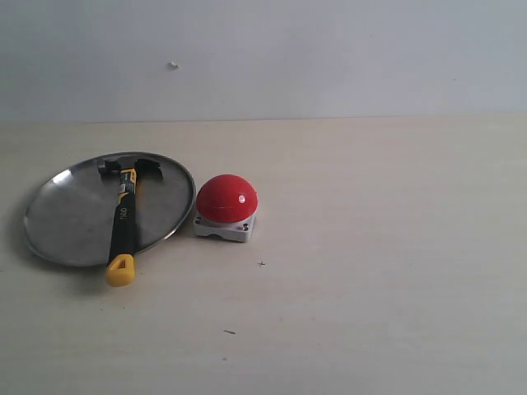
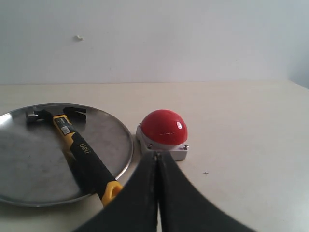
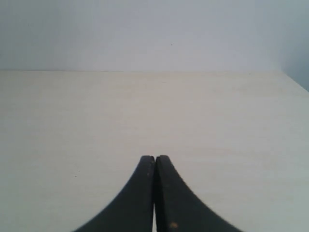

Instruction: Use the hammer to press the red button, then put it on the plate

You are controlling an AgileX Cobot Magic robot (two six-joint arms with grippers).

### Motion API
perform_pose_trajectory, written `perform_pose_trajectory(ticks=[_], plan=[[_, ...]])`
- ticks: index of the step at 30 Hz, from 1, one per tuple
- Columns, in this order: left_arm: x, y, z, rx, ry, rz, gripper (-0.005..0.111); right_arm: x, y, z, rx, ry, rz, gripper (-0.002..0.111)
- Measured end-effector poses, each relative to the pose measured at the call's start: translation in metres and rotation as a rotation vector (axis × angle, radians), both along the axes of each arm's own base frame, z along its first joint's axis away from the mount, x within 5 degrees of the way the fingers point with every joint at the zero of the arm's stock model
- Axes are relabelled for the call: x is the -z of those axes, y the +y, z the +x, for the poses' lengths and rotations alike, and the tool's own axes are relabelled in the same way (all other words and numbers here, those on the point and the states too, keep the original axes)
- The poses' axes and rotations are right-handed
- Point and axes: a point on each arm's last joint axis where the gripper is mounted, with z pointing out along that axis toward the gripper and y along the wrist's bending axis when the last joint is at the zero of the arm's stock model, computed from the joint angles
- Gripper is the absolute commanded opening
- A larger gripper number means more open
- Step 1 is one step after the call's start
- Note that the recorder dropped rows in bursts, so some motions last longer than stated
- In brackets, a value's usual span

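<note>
The hammer (image 1: 124,220) lies across the silver plate (image 1: 66,222), dark head toward the back, its yellow handle end sticking out over the plate's near rim. Just right of the plate sits the red button (image 1: 226,198) on its light-grey base. Neither gripper shows in the exterior view. In the left wrist view the hammer (image 2: 79,151), the plate (image 2: 29,169) and the red button (image 2: 164,126) lie ahead of my left gripper (image 2: 157,155), which is shut with nothing in it. My right gripper (image 3: 155,158) is shut too, over bare tabletop.
A pale wooden table (image 1: 379,247) runs back to a plain white wall (image 1: 329,49). A small dark mark (image 1: 262,264) sits on the table in front of the button.
</note>
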Motion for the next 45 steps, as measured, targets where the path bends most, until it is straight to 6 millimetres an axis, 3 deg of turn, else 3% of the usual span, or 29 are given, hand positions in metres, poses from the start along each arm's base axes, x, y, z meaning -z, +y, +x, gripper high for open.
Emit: perform_pose_trajectory(ticks=[18, 24, 32, 45], plan=[[0.000, 0.000, 0.000, -0.001, -0.002, -0.001, 0.000, 0.000, 0.000, 0.000, 0.001, 0.000, 0.003, 0.000], [-0.007, 0.012, -0.001, -0.103, -0.083, -0.005, 0.000, 0.000, 0.000, 0.000, 0.001, 0.000, 0.003, 0.000], [-0.014, 0.028, -0.021, -0.209, -0.199, 0.011, 0.000, 0.000, 0.000, 0.000, 0.001, 0.000, 0.003, 0.000], [-0.004, 0.036, -0.027, -0.301, -0.150, 0.110, 0.000, 0.000, 0.000, 0.000, 0.000, 0.000, 0.001, 0.000]])
